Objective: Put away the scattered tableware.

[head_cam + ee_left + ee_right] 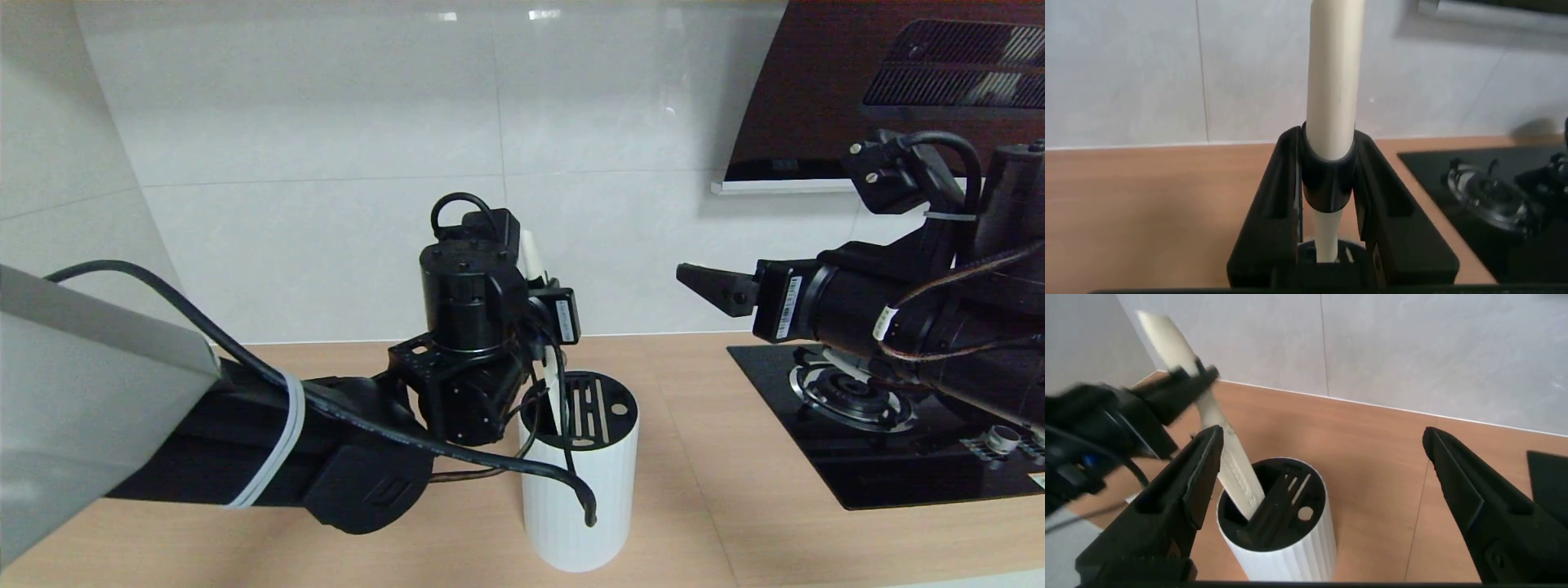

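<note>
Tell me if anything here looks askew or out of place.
Only the utensil: it leans tilted in the opening of the holder, mostly sticking out, with the left gripper shut on it. Nothing looks spilled or damaged.

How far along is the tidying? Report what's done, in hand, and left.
Done: nothing yet; the slots of the white holder look empty. In hand: the left gripper is shut on a cream-handled utensil, whose lower end sits inside the holder's large opening. Left: lower it fully and release it. The right gripper hangs open and empty above the counter.
</note>
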{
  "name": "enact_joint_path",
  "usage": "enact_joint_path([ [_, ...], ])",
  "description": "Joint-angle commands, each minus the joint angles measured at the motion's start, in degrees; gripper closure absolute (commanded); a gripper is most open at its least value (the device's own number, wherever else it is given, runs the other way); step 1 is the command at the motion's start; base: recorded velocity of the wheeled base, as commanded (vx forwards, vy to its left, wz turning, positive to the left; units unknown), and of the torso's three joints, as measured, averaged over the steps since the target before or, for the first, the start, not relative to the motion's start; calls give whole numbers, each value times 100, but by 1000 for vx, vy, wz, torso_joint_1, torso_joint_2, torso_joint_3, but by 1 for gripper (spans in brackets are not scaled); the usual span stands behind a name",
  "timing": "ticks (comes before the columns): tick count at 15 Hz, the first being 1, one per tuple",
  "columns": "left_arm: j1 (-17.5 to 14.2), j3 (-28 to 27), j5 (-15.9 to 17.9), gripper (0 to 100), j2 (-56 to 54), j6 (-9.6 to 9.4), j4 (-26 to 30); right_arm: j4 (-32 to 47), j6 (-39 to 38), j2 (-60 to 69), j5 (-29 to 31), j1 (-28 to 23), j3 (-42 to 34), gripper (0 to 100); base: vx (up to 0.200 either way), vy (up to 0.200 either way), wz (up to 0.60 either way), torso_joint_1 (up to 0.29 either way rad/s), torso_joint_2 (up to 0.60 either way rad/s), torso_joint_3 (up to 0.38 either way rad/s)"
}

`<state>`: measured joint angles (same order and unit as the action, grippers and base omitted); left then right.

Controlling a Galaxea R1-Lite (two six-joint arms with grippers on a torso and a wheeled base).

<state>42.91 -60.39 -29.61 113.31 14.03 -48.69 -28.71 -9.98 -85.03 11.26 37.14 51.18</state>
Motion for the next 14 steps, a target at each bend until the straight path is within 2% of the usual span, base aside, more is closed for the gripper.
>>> enact_joint_path([
  [1, 33, 36, -18, 100, 226, 3, 0, -3, 5, -14, -1, 3, -20, 0, 0, 0, 0, 0, 0, 0],
  [8, 270, 194, -168, 100, 578, 12, -18, -3, 5, -22, -1, 3, -29, 0, 0, 0, 0, 0, 0, 0],
  [14, 288, 274, -168, 100, 569, 12, -27, -12, 5, -58, -1, 12, -38, 0, 0, 0, 0, 0, 0, 0],
])
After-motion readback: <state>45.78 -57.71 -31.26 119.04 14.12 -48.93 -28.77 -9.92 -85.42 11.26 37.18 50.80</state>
